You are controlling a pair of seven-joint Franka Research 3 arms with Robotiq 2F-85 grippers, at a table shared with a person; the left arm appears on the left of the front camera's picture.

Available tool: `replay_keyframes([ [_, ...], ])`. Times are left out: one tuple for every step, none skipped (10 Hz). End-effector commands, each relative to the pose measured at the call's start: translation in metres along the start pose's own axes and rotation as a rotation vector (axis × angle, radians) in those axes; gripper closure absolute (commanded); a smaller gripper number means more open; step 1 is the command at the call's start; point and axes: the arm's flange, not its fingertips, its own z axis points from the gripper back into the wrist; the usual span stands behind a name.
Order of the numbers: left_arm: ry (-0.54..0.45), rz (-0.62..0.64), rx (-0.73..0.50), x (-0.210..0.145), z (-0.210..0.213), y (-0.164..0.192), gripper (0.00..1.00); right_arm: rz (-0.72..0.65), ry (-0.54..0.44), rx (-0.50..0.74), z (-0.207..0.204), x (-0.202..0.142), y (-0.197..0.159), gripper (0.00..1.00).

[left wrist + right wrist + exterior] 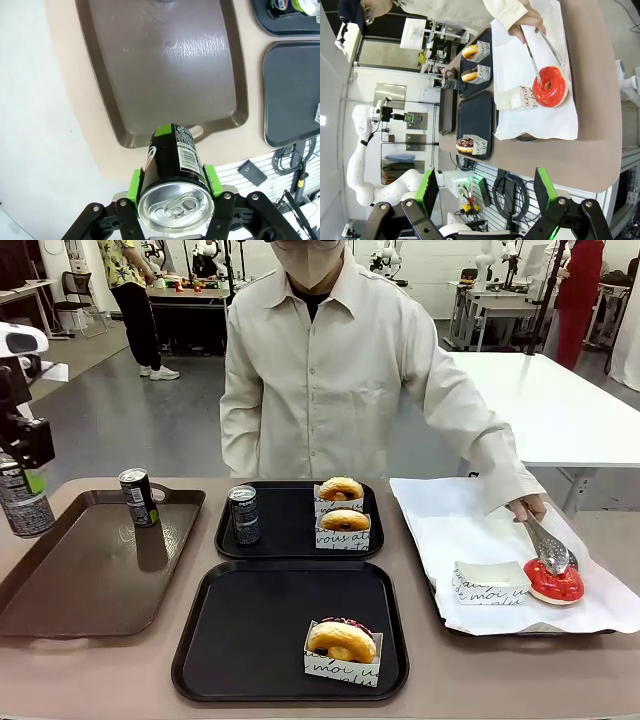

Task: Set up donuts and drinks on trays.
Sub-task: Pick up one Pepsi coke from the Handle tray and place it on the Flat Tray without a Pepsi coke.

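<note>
drink can (170, 155), slim, dark, silver-topped, clamped in left end effector (172, 184); right end effector (486, 186) spread apart.

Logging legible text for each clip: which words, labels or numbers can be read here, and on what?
"moi au...": script on the empty box beside the red donut; rest unclear.
"vous at...": script on the front donut box, far black tray.
Print and barcode on the can in the left gripper: too small to read.
Labels of the brown-tray can and far-tray can: blurred.
</note>
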Motion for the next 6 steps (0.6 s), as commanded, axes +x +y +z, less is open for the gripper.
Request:
replay_keyframes([
  [-0.032,-0.004,-0.011,-0.006,-0.004,0.006,0.96,0.015,-0.011,0.023,0.001,0.001,0.0,0.0],
  [-0.042,0.035,-0.013,-0.011,0.003,0.015,0.96,0.015,-0.011,0.023,0.001,0.001,0.0,0.0],
  [-0.011,0.001,-0.001,-0.005,0.004,0.0,0.96,0.015,-0.011,0.023,0.001,0.001,0.0,0.0],
  [-0.011,0.001,-0.001,-0.005,0.004,0.0,0.96,0.015,-0.011,0.023,0.001,0.001,0.0,0.0],
  [-0.011,0.001,-0.001,-0.005,0.004,0.0,0.96,0.015,-0.011,0.023,0.001,0.001,0.0,0.0],
  [-0.011,0.001,-0.001,-0.005,0.004,0.0,0.96,0.015,-0.011,0.023,0.001,0.001,0.0,0.0],
])
